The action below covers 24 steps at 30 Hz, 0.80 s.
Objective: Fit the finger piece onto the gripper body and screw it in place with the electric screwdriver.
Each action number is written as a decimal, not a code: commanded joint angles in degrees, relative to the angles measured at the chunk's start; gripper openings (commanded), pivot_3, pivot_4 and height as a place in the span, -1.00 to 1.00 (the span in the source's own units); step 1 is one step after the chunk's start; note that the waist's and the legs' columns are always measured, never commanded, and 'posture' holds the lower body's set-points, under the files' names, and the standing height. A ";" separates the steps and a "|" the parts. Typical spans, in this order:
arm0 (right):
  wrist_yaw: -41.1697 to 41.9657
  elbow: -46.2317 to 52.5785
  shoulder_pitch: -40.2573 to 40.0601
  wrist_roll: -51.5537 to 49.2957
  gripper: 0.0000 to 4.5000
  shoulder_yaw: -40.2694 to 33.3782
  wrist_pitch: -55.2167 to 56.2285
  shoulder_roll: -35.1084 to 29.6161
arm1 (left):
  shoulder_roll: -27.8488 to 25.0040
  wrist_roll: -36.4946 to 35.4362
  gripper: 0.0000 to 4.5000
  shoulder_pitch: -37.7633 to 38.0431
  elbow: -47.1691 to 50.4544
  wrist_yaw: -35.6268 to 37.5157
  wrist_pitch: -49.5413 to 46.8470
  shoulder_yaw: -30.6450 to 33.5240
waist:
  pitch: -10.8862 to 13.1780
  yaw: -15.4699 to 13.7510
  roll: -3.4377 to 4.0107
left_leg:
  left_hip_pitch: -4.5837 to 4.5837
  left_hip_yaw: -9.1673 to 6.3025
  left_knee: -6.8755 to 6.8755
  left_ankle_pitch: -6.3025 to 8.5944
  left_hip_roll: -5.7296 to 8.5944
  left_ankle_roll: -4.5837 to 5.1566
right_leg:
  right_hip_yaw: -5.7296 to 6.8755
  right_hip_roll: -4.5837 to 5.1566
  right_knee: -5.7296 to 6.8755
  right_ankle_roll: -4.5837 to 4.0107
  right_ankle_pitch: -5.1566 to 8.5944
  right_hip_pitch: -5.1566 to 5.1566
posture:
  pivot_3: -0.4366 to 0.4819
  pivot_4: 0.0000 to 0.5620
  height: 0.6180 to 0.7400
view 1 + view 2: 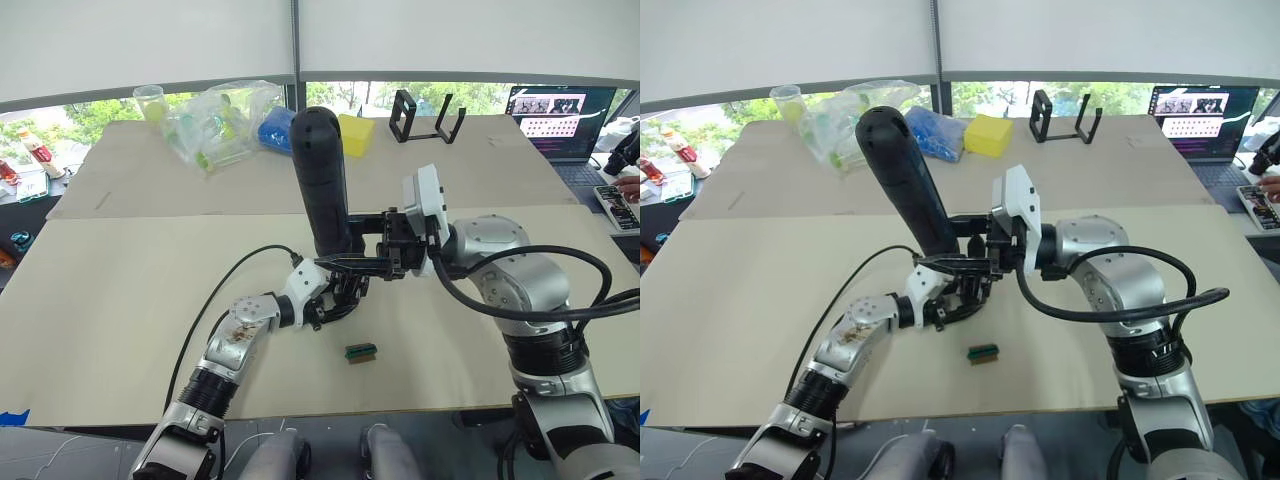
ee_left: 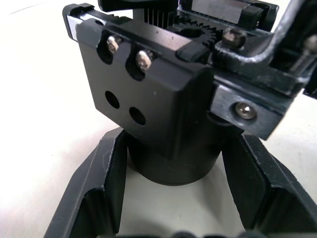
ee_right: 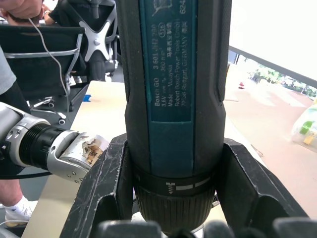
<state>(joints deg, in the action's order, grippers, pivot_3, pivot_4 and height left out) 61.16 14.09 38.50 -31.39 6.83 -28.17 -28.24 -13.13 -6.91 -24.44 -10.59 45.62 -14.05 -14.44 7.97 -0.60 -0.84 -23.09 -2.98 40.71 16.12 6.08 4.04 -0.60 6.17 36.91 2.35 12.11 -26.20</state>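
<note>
Screwdriving is the step in hand, by the look of it: the right claw (image 1: pixel 345 262) is clamped around the lower barrel of the electric screwdriver (image 1: pixel 322 175), which stands nearly upright in the middle of the frame with its rounded end uppermost and its bit end pointing down at the gripper body (image 2: pixel 168 94). The left claw (image 1: pixel 330 300), just below centre, has that body's round base between its two fingers (image 2: pixel 104 188), pressing it from both sides, low over the table (image 1: pixel 120 300).

Whether the finger piece is already seated on the body is hard to say; the left wrist view shows two screws in slots and two bare holes below them on the block face, but no separate wedge that I can pick out.

Next, the bit must meet a screw head squarely, so the right arm needs to keep the tool in line with the screw while the left keeps the body from turning.

A small green block (image 1: pixel 361 351) lies on the table just below the claws, apart from both.
</note>
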 commanded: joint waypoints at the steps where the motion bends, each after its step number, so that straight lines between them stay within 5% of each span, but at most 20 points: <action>1: -1.32 -0.09 -0.72 -0.82 -0.14 -1.70 0.43 0.63 | -0.31 -0.46 0.02 -0.32 1.61 -0.16 0.35 0.72 | 0.00 0.00 0.00 | 0.00 0.00 0.00 0.00 0.00 0.00 | 0.00 0.00 0.00 0.00 0.00 0.00 | -0.05 -0.47 0.95; 16: -0.54 -7.28 -5.25 6.29 -0.14 2.41 8.10 -1.27 | -1.50 -0.59 0.02 -0.44 1.63 0.33 0.19 1.10 | -0.05 0.22 0.03 | 0.28 0.03 -0.08 -0.01 -0.03 -0.03 | -0.04 -0.04 0.04 0.00 0.00 0.18 | -0.05 -0.47 0.95; 24: -1.28 -9.85 -2.79 2.91 -0.14 3.01 -1.65 -2.84 | -1.09 -0.51 0.02 -1.22 1.16 0.10 0.45 0.80 | -0.10 0.19 0.01 | 0.80 0.02 -0.33 -0.01 -0.05 -0.04 | -0.05 -0.04 -0.13 -0.01 0.01 0.73 | -0.05 -0.47 0.95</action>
<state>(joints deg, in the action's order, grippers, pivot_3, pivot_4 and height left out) 61.00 8.96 38.20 -31.80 8.20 -25.60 -28.82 -14.04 -6.64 -24.47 -11.15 45.44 -14.23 -14.86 7.87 -0.40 -0.83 -22.09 -2.97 40.20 16.11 6.03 4.00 -0.64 6.14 36.65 2.34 12.12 -25.27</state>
